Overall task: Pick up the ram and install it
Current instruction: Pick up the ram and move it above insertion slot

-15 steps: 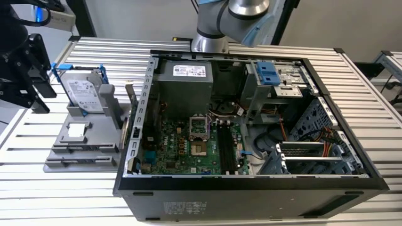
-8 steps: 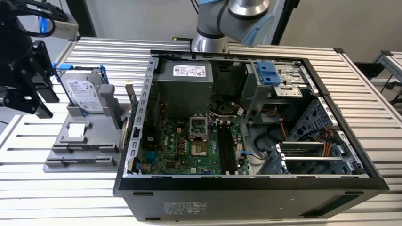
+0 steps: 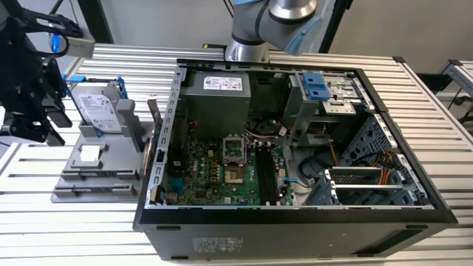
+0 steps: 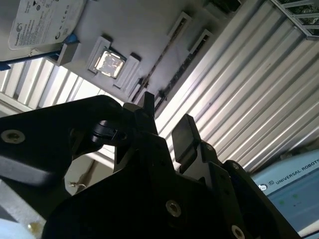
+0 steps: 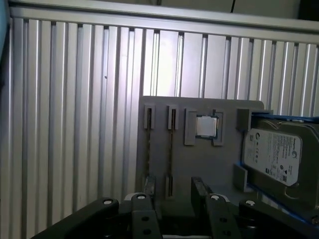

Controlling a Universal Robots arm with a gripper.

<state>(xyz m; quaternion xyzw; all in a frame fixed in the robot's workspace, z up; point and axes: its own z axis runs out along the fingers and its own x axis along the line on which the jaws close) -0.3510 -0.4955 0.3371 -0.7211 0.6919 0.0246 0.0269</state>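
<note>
Two fingers apart (by tray); one drive, one chip.

Grey arm at the exterior view's top, black tool — fingers spread apart

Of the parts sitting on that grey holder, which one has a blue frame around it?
The silver hard drive, at the end of the holder beside the square chip. The chip and the ram in its narrow slot have no frame.

Black hand, ribbed silver surface, grey fixture plate, blue-framed silver hard drive, green motherboard inside black computer case
</note>
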